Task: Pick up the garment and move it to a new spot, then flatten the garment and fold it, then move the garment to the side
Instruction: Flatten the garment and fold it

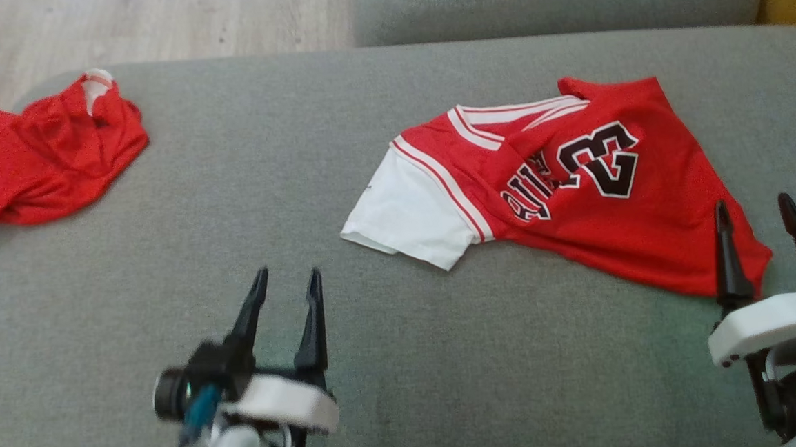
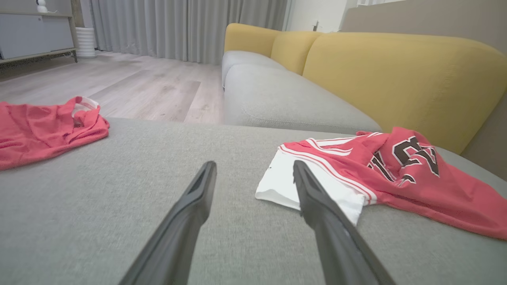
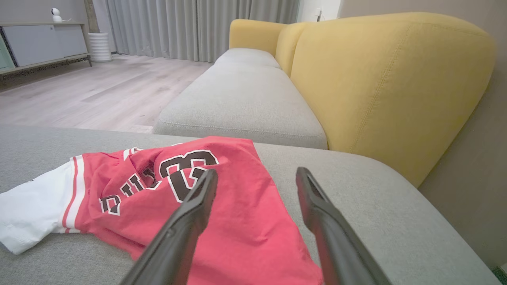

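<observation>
Red-and-white mesh jersey [image 1: 576, 192] rumpled near right edge of grey fabric cushion [image 1: 297, 153]; bare room leftward. Left gripper [image 1: 287, 272], right gripper [image 1: 751, 202]: jaws spread, empty.

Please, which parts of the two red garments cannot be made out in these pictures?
Jersey, head view: a fold covers part of its lettering.
Second red garment, head view: cut off by the left edge; crumpled, its kind unclear.
Right wrist view: fingers of the right gripper cover part of the jersey.
</observation>
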